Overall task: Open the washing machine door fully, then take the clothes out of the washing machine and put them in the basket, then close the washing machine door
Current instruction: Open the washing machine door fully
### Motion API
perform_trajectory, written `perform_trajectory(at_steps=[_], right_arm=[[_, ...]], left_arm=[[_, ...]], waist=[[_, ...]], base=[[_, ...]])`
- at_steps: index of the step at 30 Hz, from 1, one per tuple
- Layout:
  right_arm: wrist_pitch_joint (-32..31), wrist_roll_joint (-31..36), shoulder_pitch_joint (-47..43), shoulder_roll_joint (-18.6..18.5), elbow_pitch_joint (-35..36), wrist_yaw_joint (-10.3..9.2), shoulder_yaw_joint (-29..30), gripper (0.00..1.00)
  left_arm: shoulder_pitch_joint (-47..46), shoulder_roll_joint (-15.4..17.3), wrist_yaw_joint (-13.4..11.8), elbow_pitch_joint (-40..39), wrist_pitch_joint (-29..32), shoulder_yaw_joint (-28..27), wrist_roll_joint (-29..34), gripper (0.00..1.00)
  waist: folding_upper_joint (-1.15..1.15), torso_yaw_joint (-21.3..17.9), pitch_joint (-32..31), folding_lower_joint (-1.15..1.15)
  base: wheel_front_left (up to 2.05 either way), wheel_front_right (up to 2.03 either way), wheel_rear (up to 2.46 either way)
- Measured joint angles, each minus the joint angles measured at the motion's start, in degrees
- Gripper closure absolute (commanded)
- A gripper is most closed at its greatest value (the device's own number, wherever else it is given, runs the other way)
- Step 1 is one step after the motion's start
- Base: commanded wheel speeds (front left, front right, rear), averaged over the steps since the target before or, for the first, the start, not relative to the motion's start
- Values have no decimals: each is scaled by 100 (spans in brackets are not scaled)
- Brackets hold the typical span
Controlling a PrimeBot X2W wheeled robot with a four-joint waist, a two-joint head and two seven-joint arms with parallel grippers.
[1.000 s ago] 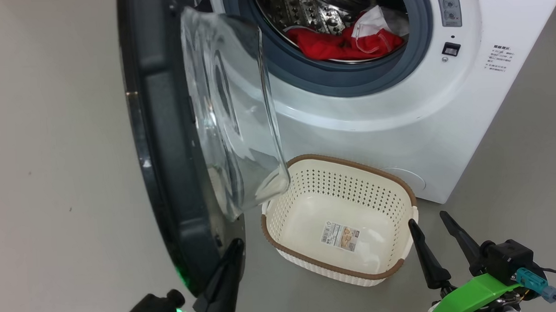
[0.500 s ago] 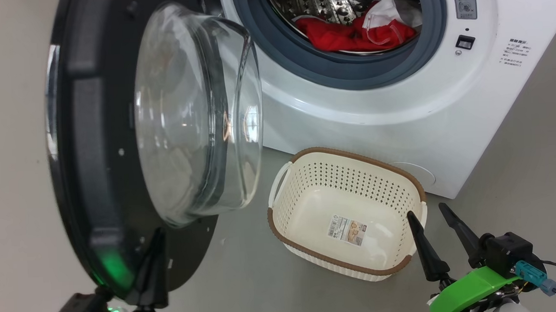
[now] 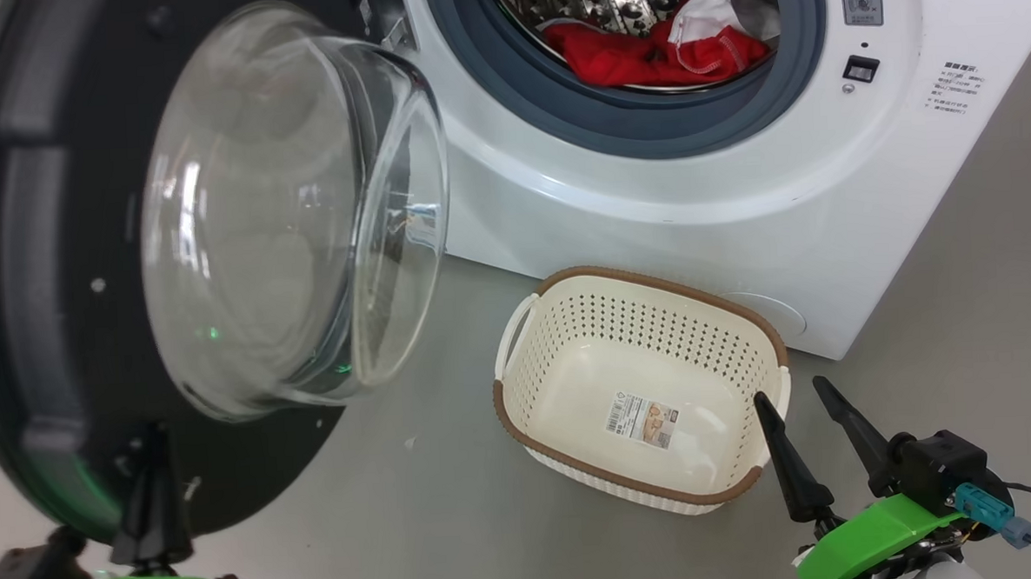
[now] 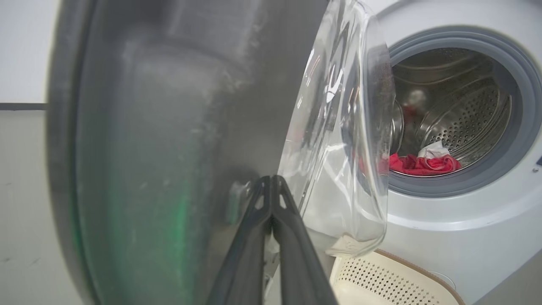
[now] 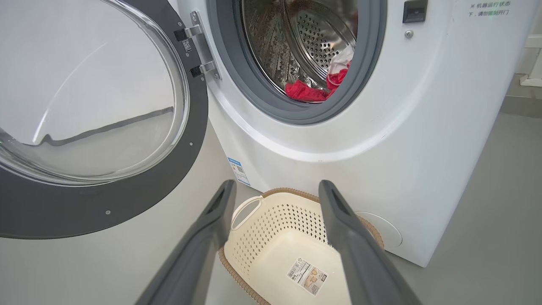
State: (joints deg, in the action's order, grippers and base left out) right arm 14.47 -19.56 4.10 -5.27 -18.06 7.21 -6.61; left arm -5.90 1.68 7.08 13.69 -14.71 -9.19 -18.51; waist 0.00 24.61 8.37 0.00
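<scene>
The washing machine door [image 3: 18,259] stands swung far out to the left, and its glass bowl [image 3: 277,213] bulges toward the basket. My left gripper [image 3: 153,449] is shut, its tips pressed against the inner face of the door's black rim; in the left wrist view the left gripper [image 4: 271,178] meets the door [image 4: 148,148] beside the glass. Red and white clothes [image 3: 653,44] lie in the drum of the washing machine [image 3: 651,196]. The cream basket [image 3: 645,275] sits empty on the floor before it. My right gripper [image 3: 788,391] hangs open just right of the basket, nothing between its fingers.
Grey floor [image 3: 421,520] runs left of and in front of the basket. The door hinge [image 5: 197,51] sits at the left of the drum opening. A blue label [image 5: 237,169] and a round cover [image 3: 769,313] mark the machine's base.
The door has swung further open to the left, with my shut left gripper moving left against its inner rim. The right gripper has kept its place; the head view has shifted slightly.
</scene>
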Motion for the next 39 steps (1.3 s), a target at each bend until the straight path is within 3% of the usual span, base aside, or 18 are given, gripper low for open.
perform_trajectory(at_steps=[8, 20, 31, 39], right_arm=[[0, 11, 7, -24, 0, 0, -16, 0], [0, 156, 263, -114, 0, 0, -22, 0], [0, 233, 350, -145, 27, 0, 41, 0], [0, 253, 433, -137, 37, 0, 47, 0]], left_arm=[[-401, 89, 40, 396, 0, -648, 164, 100], [-1232, 489, 51, 1274, 0, -1655, 377, 100], [-1905, 951, 51, 2060, -1, -1901, 391, 100], [-2112, 1106, 51, 2419, -1, -1987, 458, 100]], waist=[[0, -14, 112, 0], [0, -103, 420, 0], [0, -198, 703, 0], [0, -300, 762, 0]], base=[[0, 0, 0], [0, 0, 0], [0, 0, 0], [0, 0, 0]])
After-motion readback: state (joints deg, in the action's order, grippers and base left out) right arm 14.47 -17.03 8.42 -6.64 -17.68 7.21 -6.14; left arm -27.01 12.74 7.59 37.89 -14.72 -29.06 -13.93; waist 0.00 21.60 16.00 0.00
